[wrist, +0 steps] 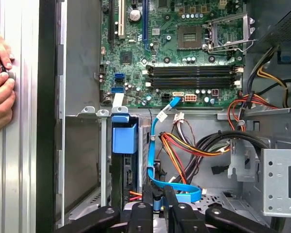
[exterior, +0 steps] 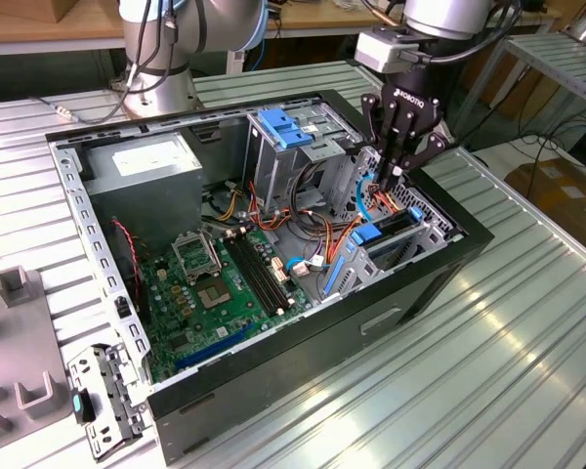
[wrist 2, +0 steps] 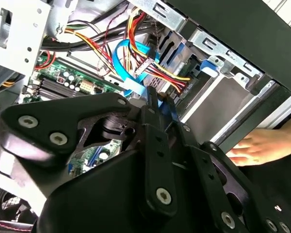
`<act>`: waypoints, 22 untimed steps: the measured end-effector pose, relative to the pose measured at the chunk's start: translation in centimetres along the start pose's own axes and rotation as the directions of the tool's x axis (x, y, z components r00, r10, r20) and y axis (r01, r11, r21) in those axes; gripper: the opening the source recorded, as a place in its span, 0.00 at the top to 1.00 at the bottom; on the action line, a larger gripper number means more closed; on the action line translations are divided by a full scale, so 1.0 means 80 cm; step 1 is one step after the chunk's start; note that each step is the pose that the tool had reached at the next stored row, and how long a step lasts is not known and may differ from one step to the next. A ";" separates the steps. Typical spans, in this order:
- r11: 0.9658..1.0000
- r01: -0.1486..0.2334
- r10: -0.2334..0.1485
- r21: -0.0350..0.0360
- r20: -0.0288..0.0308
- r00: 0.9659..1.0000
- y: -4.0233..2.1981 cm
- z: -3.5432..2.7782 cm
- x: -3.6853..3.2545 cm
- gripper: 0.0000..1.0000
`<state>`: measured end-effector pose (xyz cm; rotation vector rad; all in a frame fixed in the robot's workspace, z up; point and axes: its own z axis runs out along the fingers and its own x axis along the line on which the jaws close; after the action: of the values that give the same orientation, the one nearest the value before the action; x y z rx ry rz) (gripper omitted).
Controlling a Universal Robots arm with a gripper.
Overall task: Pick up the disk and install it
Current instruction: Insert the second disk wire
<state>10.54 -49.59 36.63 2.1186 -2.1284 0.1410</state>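
Fingers of your gripper (exterior: 395,168) sit nearly pressed together, holding nothing, with the disk (wrist: 124,160) standing on edge in its bay (wrist: 82,160), just beside them at about nine o'clock in the first wrist view. Inside the computer case (exterior: 303,337) lie the motherboard (exterior: 225,283) and power-supply box (exterior: 142,171); orange and black wires (wrist: 199,145) crowd your fingers, and a person's hand (wrist: 0,82) rests outside the case wall.

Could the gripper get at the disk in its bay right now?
Probably yes: the gripper hangs just beside the disk, whose blue top stands uncovered in the bay. The blue data cable loops close by and could snag.
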 end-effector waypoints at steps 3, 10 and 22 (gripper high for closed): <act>1.000 0.000 0.000 0.000 -0.005 1.000 -0.0001 0.0015 -0.0003 0.84; 1.000 0.002 -0.002 0.002 -0.002 1.000 0.0004 0.0041 0.0022 0.84; 1.000 0.013 -0.014 0.014 0.025 1.000 0.0180 0.0088 0.0096 0.84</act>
<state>9.08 -50.45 36.11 2.1532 -2.1326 0.1289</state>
